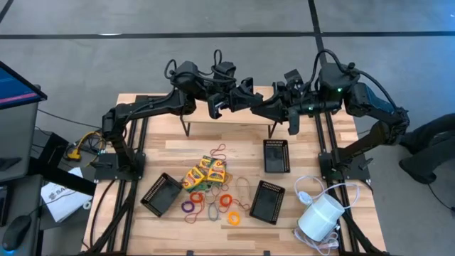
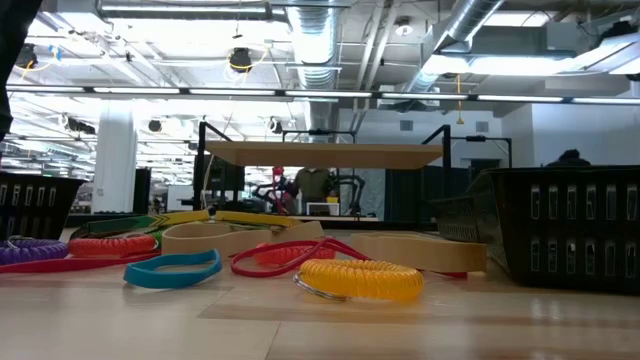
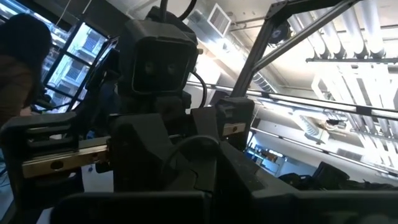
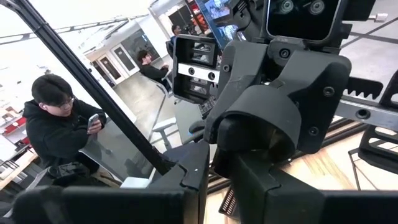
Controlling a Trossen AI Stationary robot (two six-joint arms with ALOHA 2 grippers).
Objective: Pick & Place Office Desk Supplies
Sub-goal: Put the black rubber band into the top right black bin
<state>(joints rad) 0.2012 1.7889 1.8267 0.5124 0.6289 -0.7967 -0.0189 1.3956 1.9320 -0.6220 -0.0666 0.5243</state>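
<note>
The crayon boxes (image 1: 205,173), yellow and green, lie in a loose cluster on the table's middle. Thin elastic loops are scattered around them: orange (image 1: 226,200), yellow (image 1: 234,217), purple (image 1: 188,207), red (image 1: 213,210). The low view shows a yellow coil (image 2: 360,280), a blue loop (image 2: 172,268) and red loops (image 2: 290,253) lying flat on the wood. Both arms are folded high over the table's far edge. My left gripper (image 1: 249,94) and my right gripper (image 1: 269,107) face each other there, the left shut, the right slightly open, far from the supplies.
Three black mesh trays stand on the table: near left (image 1: 162,194), near middle (image 1: 268,202), right of centre (image 1: 276,156). A white cylinder (image 1: 321,215) with a white cord lies at the near right corner. A raised wooden shelf (image 2: 325,155) spans the far side. People (image 4: 56,124) show beyond the table.
</note>
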